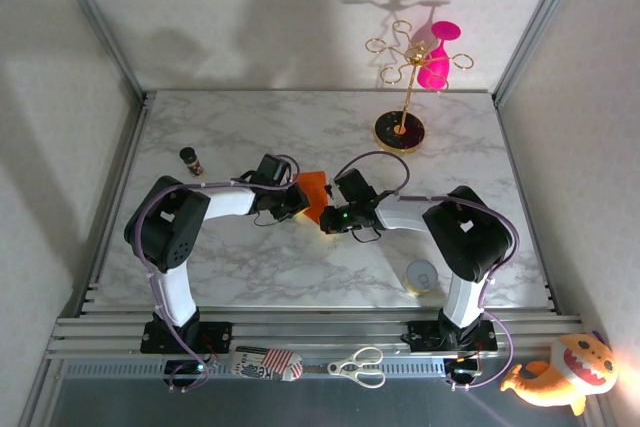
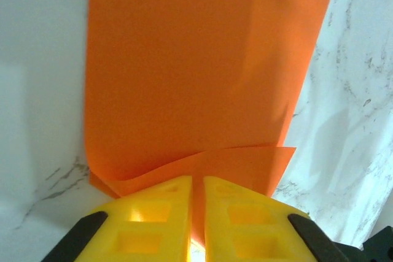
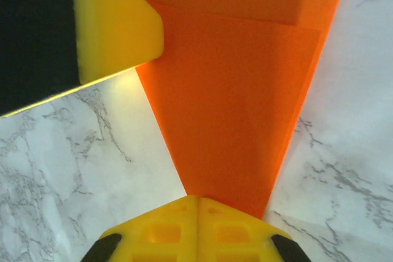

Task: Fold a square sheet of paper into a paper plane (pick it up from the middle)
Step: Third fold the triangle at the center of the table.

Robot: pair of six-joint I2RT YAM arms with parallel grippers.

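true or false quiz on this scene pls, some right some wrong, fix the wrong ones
1. The right gripper is closed on the orange paper. True.
2. The paper lies flat and unfolded. False: the left wrist view shows a folded flap layered over the sheet.
3. The pink glass hangs on the gold stand. True.
4. The scissors lie on the marble beside the paper. False: they lie on the metal rail at the front, between the arm bases.
5. The small bottle stands to the right of the gold stand. False: it stands near the table's left edge.
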